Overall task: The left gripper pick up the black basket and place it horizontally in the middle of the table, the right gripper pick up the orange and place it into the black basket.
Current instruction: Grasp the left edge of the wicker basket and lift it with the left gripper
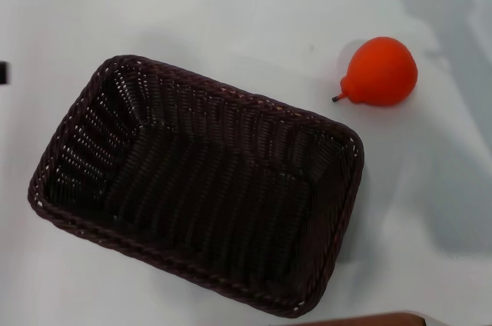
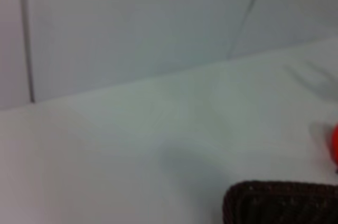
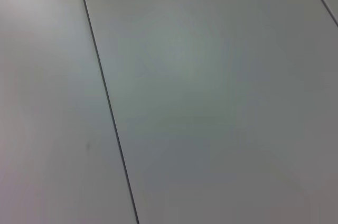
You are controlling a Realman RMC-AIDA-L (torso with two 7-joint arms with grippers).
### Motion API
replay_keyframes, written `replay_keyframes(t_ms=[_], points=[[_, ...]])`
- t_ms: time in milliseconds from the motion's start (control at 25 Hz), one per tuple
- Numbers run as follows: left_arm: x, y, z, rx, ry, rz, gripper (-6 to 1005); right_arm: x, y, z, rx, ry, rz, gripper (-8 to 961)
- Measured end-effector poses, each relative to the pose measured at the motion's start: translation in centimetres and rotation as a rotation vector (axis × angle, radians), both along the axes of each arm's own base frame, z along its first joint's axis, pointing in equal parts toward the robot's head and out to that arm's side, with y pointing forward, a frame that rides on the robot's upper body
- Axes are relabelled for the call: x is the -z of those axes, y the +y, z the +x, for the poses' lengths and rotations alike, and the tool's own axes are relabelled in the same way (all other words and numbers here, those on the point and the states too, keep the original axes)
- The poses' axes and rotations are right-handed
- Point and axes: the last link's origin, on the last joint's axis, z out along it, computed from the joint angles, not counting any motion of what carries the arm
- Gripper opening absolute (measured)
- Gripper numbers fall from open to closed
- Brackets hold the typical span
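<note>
The black basket point(image 1: 200, 187) lies empty on the white table point(image 1: 231, 11), its long side slanting down to the right. One corner of the basket point(image 2: 280, 203) shows in the left wrist view. The orange point(image 1: 380, 71) rests on the table beyond the basket's far right corner, apart from it, with its stem pointing left. A sliver of the orange point(image 2: 335, 147) sits at the edge of the left wrist view. A small dark piece of the left gripper point(image 1: 2, 72) shows at the left edge of the head view, away from the basket. The right gripper is out of view.
A brown round-ended object shows partly at the bottom edge of the head view. A grey shadow point(image 1: 453, 26) falls across the far right of the table. The right wrist view shows only pale wall panels point(image 3: 211, 97) with thin dark seams.
</note>
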Motion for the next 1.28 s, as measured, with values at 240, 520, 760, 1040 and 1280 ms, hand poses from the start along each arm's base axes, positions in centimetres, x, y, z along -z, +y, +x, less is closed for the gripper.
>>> replay_keyframes(t_ms=[240,520,760,1040,1280], points=[[3.3,1.7,1.7,-0.029,0.127,-0.099,781,0.2,0.6,-0.3,-0.009,0.020,-0.016,812],[7.3,3.3,1.1,-0.105,0.235,-0.198,782,0.4,1.3,-0.1,0.015,0.047,-0.040,813],[9.5,4.2,0.8,-0.129,0.271,-0.266,781,0.5,1.7,-0.1,0.028,0.051,-0.050,814],[11.6,4.9,0.5,-0.162,0.288,-0.323,782,0.6,1.9,0.2,0.050,0.050,-0.061,810],[12.4,4.9,0.5,-0.151,0.299,-0.370,716,0.7,2.4,0.5,0.078,0.049,-0.074,809]])
